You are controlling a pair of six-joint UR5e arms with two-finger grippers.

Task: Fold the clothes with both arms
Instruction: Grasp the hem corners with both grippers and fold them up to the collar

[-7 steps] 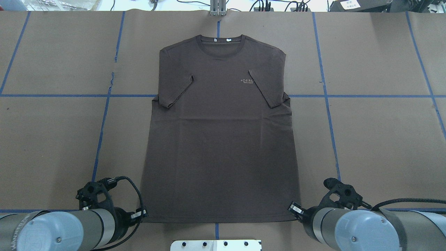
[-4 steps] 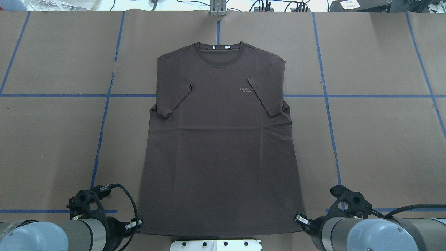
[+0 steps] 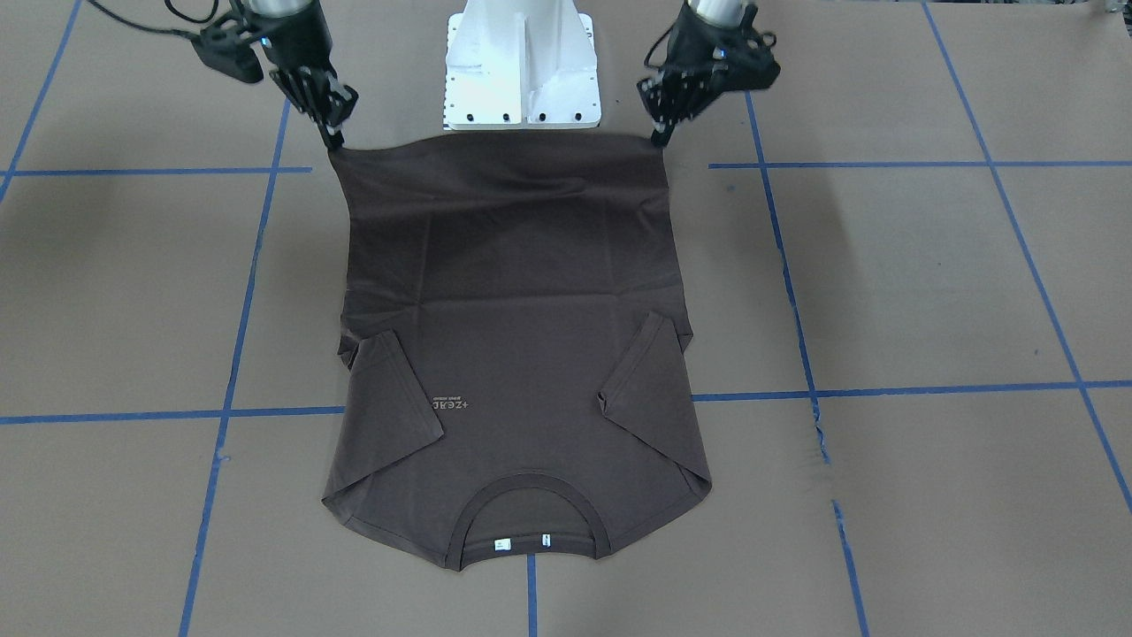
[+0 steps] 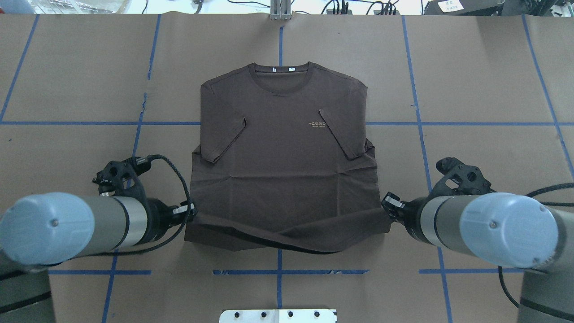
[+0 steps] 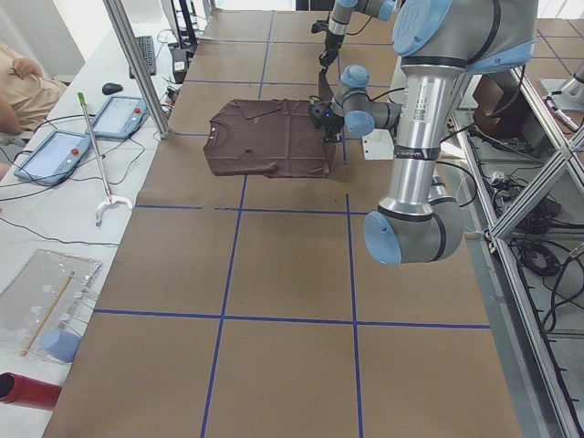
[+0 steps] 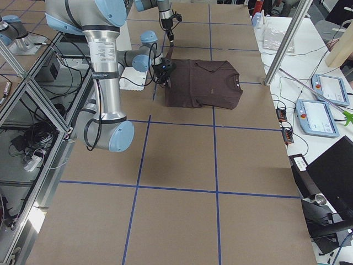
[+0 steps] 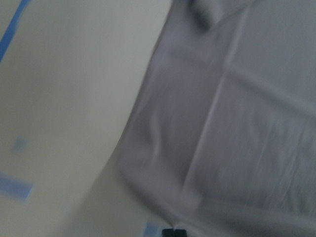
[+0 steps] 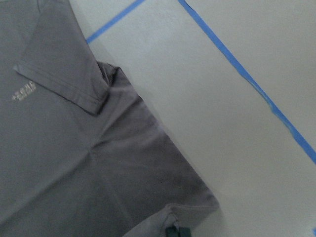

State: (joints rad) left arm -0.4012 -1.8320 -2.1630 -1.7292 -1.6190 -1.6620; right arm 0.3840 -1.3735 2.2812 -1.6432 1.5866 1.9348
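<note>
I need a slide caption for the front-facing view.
Left hand and right hand hold the brown T-shirt by its hem corners.

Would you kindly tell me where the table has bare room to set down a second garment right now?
Bare table lies on both sides of the T-shirt, beyond the blue tape lines, and past its collar. Crowded: the hem corners, held by the left gripper and right gripper.

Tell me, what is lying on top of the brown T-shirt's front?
Two short sleeves lie folded inward on the T-shirt: one sleeve beside the pale logo, the other sleeve opposite. The cloth beneath them is covered, and so is the table under the shirt.
</note>
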